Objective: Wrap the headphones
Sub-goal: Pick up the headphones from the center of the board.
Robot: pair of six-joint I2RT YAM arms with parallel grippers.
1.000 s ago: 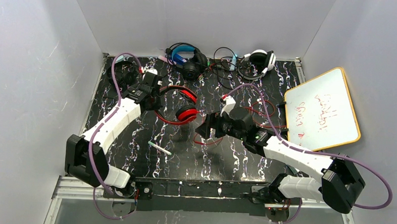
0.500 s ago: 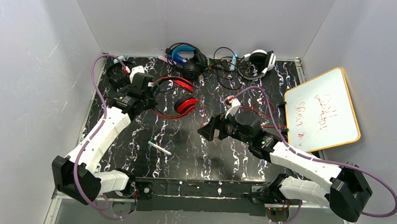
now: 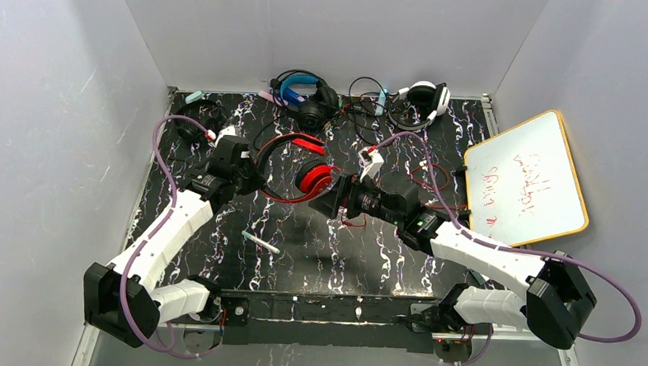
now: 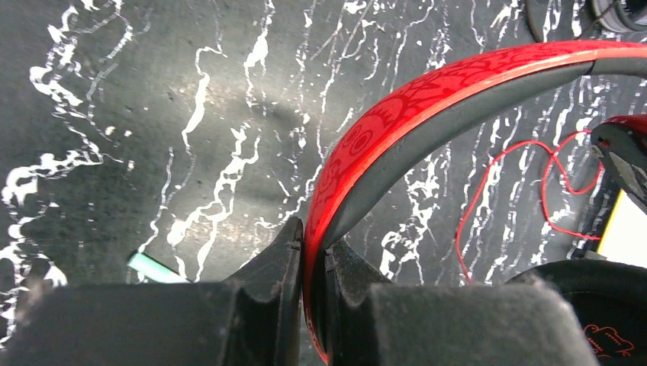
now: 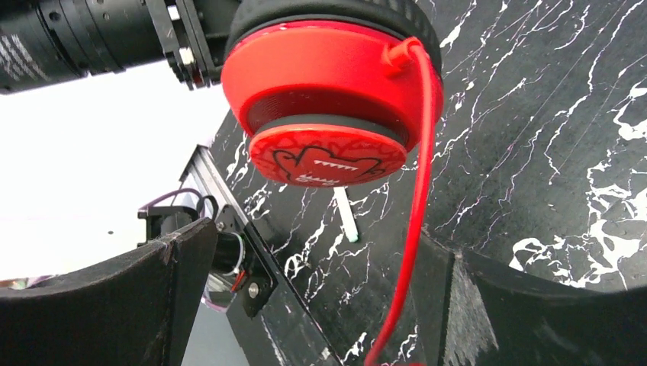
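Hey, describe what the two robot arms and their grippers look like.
The left arm and right arm have white shells, black joints and a looping purple cable each. The left gripper and right gripper have dark matte fingers.

**What I see on the black table**

The table [image 3: 301, 260] is black with white squiggly lines. Along the far edge I see headphones with a blue band [image 3: 301, 93] near the middle and a white and black pair [image 3: 424, 97] further right. Thin black cables [image 3: 363, 110] are tangled between them. A black pair [image 3: 198, 116] sits in the far left corner. A small white stick [image 3: 260, 242] lies left of the middle. A whiteboard [image 3: 525, 179] with red writing rests at the right edge.
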